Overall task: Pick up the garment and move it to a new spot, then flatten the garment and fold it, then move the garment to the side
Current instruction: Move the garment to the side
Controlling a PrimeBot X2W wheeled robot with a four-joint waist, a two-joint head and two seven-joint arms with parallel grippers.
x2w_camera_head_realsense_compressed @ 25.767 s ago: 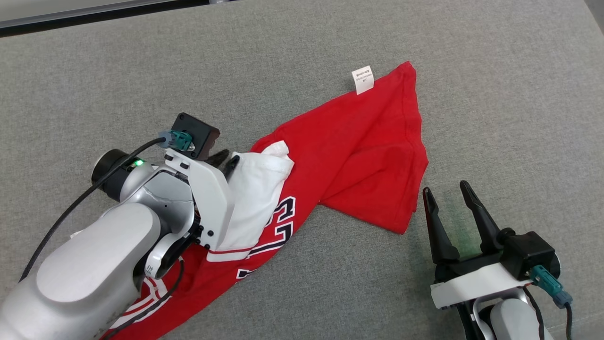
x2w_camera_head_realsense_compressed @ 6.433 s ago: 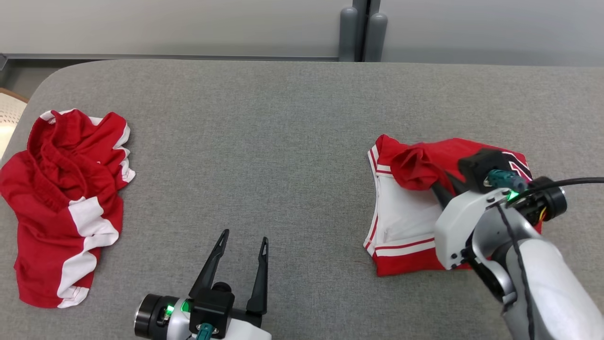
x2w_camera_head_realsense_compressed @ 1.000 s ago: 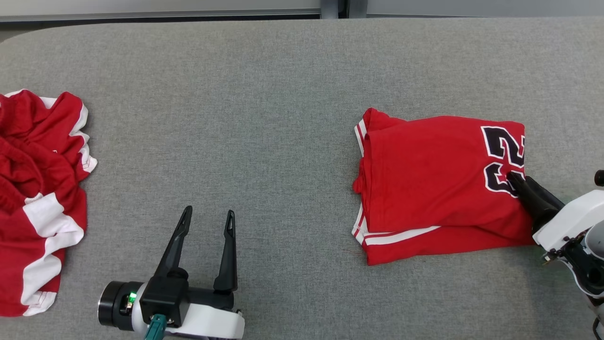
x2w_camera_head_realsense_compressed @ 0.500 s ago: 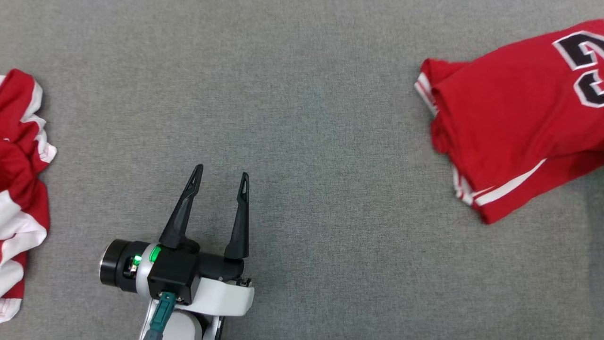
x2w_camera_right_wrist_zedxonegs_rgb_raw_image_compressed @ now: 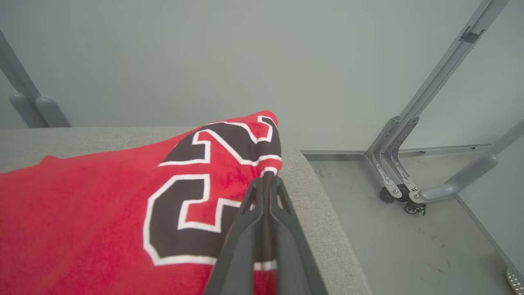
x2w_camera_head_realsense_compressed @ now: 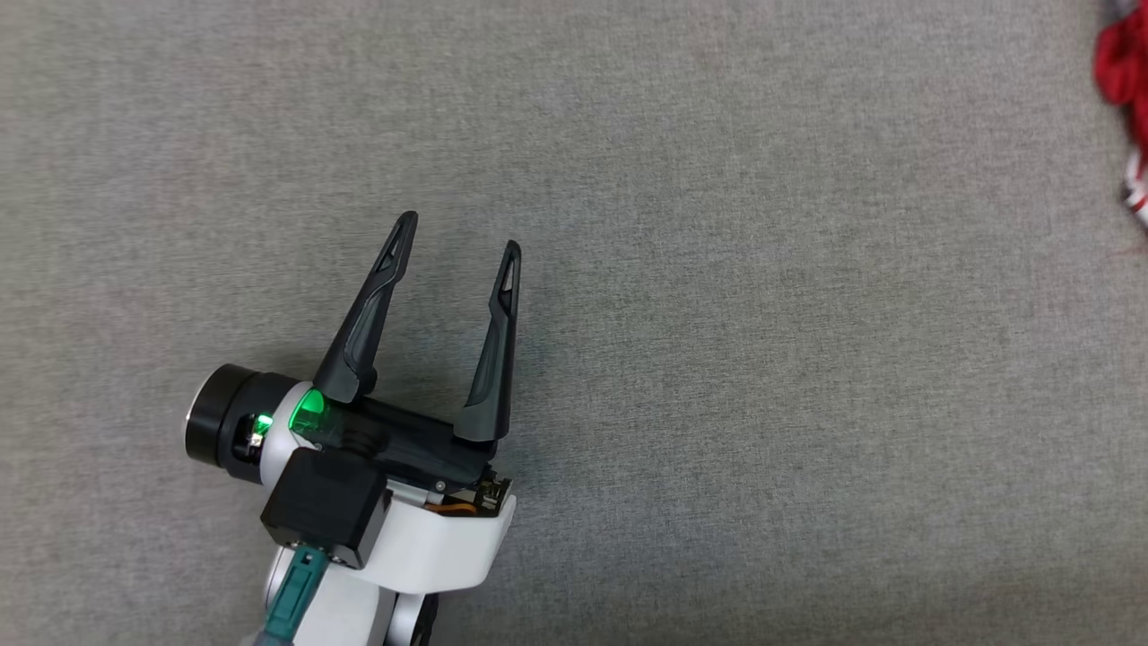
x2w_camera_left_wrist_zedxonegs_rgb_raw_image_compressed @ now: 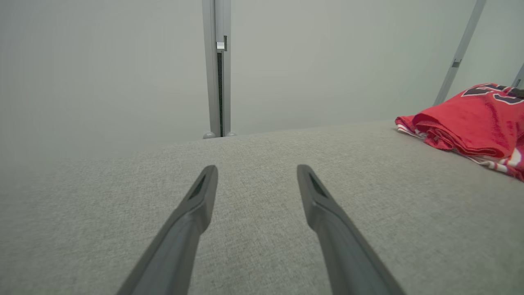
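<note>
Tabletop [x2w_camera_head_realsense_compressed: 717,359] of grey fabric, pale wall [x2w_camera_left_wrist_zedxonegs_rgb_raw_image_compressed: 123,61] behind — left end effector [x2w_camera_head_realsense_compressed: 459,230] spread, right end effector [x2w_camera_right_wrist_zedxonegs_rgb_raw_image_compressed: 266,181] pinching garment [x2w_camera_right_wrist_zedxonegs_rgb_raw_image_compressed: 82,205]

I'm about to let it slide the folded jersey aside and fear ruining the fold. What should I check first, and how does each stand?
1. Right gripper shut on the edge of the garment: ok.
2. Garment folded, number up: ok.
3. All folded layers in the grip: cannot tell.
4. Left gripper open, empty, away from the garment: ok.
5. Room on the table beyond the held corner: not ok, its rim is close.
6. Head camera framing the garment: not ok, just a red sliver at right.
</note>
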